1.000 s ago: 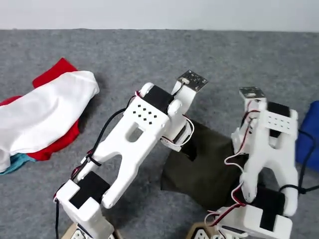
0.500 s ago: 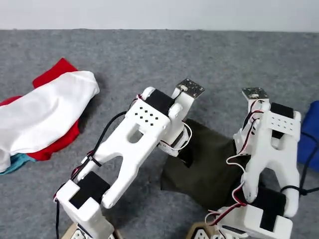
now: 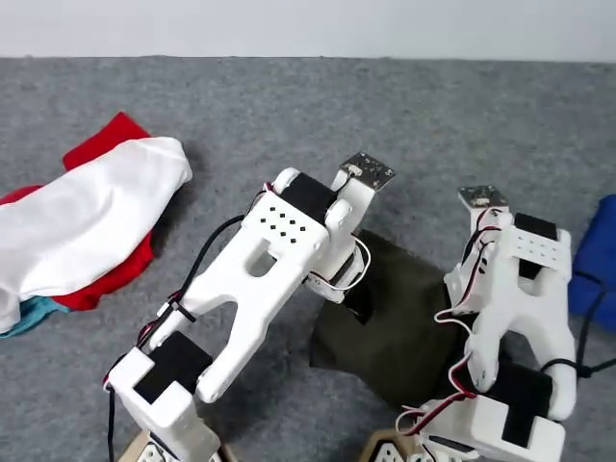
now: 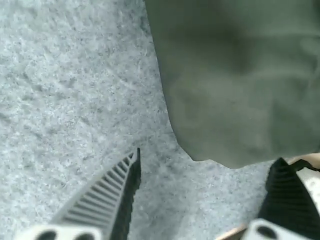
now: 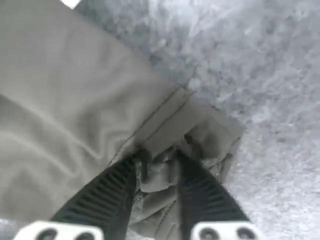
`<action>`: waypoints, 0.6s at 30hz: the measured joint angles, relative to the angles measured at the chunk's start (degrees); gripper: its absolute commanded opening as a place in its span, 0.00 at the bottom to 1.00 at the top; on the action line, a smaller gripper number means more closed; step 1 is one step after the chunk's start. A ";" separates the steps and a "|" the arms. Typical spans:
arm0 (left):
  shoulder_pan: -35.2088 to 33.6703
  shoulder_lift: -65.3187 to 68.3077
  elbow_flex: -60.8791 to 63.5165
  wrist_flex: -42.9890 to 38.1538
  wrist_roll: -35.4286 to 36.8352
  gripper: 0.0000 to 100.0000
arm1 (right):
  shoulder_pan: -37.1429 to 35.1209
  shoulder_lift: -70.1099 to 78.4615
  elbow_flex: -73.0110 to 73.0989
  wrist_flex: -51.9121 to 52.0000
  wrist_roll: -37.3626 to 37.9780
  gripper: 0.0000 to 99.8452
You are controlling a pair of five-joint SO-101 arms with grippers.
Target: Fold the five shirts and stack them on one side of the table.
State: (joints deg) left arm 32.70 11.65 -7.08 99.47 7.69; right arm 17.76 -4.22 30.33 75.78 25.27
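A dark olive shirt lies crumpled on the grey carpet between the two arms. My left gripper hovers open just above the carpet, its fingers straddling a rounded corner of the olive shirt without touching it. My right gripper is closing on a bunched, seamed edge of the olive shirt. At the left, a white shirt is draped over a red shirt, with a teal shirt peeking out underneath. A blue shirt lies at the right edge.
The grey carpet stretches open behind the arms up to a pale wall. The left arm's white body crosses the near middle. The right arm's body covers the olive shirt's right side.
The left arm dropped slightly toward the olive shirt, then held still. The right arm shifted a little toward the near edge and leftward, its fingers closing on the shirt.
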 measured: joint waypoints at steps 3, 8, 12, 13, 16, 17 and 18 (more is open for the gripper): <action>0.00 0.00 0.00 0.00 0.00 0.38 | 0.09 0.00 0.00 -0.26 0.09 0.01; 0.00 0.00 0.00 0.00 0.00 0.38 | 0.09 0.00 0.00 -0.26 0.35 0.01; 0.00 0.00 0.00 0.00 0.00 0.38 | 1.05 0.00 0.00 -0.26 0.35 0.01; 0.00 0.00 0.00 0.00 0.00 0.38 | 1.93 0.00 -0.18 -0.26 0.35 0.01; 0.00 0.00 0.00 0.00 0.00 0.38 | 5.71 0.00 -2.81 -0.26 0.44 0.01; 0.00 0.00 0.00 0.00 0.00 0.38 | 7.12 0.00 -3.78 -0.26 0.44 0.01; 0.00 0.00 0.00 -0.09 0.00 0.38 | 8.26 0.00 -4.66 -0.26 0.44 0.01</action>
State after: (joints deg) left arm 32.70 11.65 -7.08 99.38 7.69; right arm 26.02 -4.22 25.67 75.52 25.71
